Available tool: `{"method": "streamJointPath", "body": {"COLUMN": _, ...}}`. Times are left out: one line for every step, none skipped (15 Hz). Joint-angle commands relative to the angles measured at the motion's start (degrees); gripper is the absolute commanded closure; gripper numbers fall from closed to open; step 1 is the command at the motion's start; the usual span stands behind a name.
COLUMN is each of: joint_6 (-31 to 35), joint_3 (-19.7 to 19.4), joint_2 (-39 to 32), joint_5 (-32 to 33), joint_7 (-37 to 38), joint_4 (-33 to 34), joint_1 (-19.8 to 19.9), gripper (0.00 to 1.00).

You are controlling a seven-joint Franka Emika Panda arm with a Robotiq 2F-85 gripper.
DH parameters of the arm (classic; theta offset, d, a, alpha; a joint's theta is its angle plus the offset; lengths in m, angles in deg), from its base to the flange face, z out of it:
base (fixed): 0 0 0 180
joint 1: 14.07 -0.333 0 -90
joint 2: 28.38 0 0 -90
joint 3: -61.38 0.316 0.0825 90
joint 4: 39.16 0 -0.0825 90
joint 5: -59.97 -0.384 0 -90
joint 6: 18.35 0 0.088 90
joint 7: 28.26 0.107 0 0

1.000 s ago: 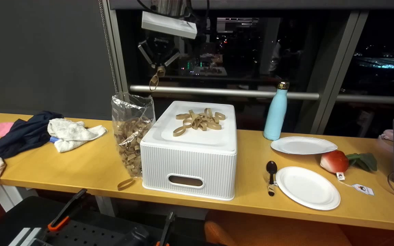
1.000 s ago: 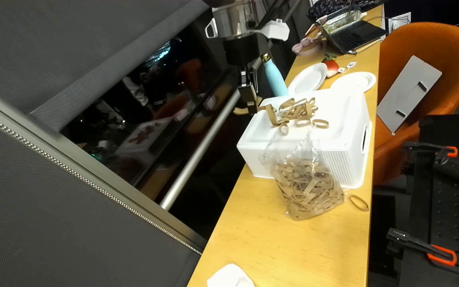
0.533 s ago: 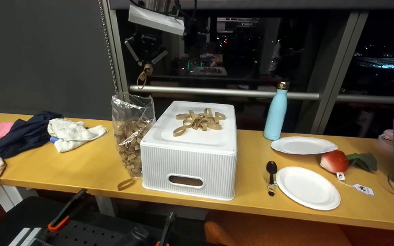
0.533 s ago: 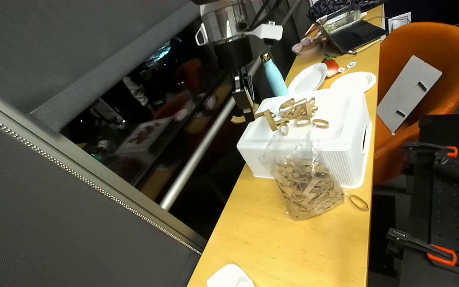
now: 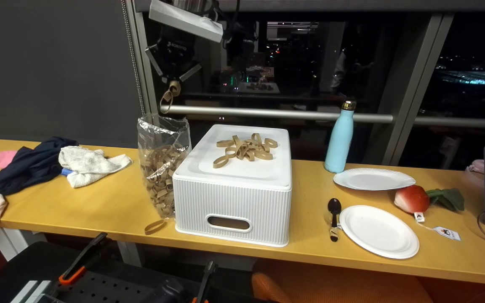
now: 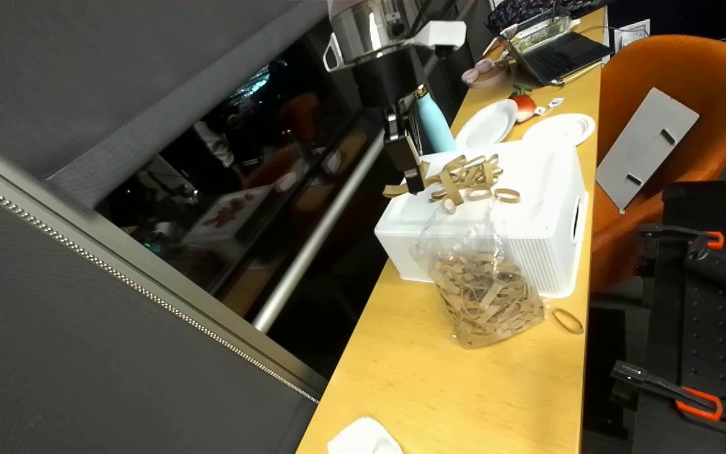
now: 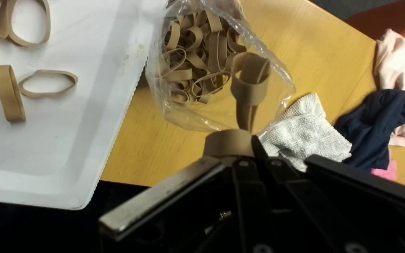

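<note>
Here we have the hand (image 5: 170, 80) pointing down, clenched on tan rubber bands (image 7: 248, 93) (they dangle below it), higher than the clear bag (image 5: 162, 171) beside the white box (image 5: 200, 202).

Clear bag (image 5: 163, 134) in all views, wrist view closest overhead

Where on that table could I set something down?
The widest bare patch of the wooden table lies in front of the white cloth, beside the plastic bag of rubber bands. A narrower strip runs between the white box and the black spoon. It's crowded around the plates and toy radish.
</note>
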Motion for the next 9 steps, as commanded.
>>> {"method": "streamJointPath", "body": {"joint_6": -0.99, "joint_3": -0.73, "joint_2": -0.35, "joint_5": -3.08, "joint_7": -1.30, "joint_4": -0.89, "joint_1": 0.69, "gripper": 0.99}}
{"method": "streamJointPath", "body": {"joint_6": -1.15, "joint_3": -0.77, "joint_2": -0.85, "joint_5": -3.93, "joint_7": -1.48, "joint_4": -0.65, "joint_1": 0.83, "gripper": 0.99}}
{"method": "streamJointPath", "body": {"joint_6": -1.20, "joint_3": -0.78, "joint_2": -1.58, "joint_5": -4.59, "joint_7": -1.77, "joint_4": -0.31, "joint_1": 0.99, "gripper": 0.99}}
{"method": "streamJointPath", "body": {"joint_6": -1.33, "joint_3": -0.68, "joint_2": -2.34, "joint_5": -5.06, "joint_7": -1.68, "joint_4": 0.25, "joint_1": 1.01, "gripper": 0.99}}
{"method": "streamJointPath", "body": {"joint_6": -1.43, "joint_3": -0.57, "joint_2": -3.10, "joint_5": -5.69, "joint_7": -2.21, "joint_4": 0.54, "joint_1": 1.13, "gripper": 0.99}}
{"method": "streamJointPath", "body": {"joint_6": -1.48, "joint_3": -0.52, "joint_2": -3.69, "joint_5": -5.95, "joint_7": -2.37, "joint_4": 0.76, "joint_1": 1.21, "gripper": 0.99}}
{"method": "streamJointPath", "body": {"joint_6": -1.59, "joint_3": -0.48, "joint_2": -4.36, "joint_5": -6.43, "joint_7": -2.53, "joint_4": 1.06, "joint_1": 1.36, "gripper": 0.99}}
{"method": "streamJointPath", "body": {"joint_6": -1.68, "joint_3": -0.37, "joint_2": -5.04, "joint_5": -6.72, "joint_7": -2.62, "joint_4": 1.45, "joint_1": 1.41, "gripper": 0.99}}
{"method": "streamJointPath", "body": {"joint_6": -1.80, "joint_3": -0.22, "joint_2": -5.70, "joint_5": -6.90, "joint_7": -2.56, "joint_4": 1.88, "joint_1": 1.38, "gripper": 0.99}}
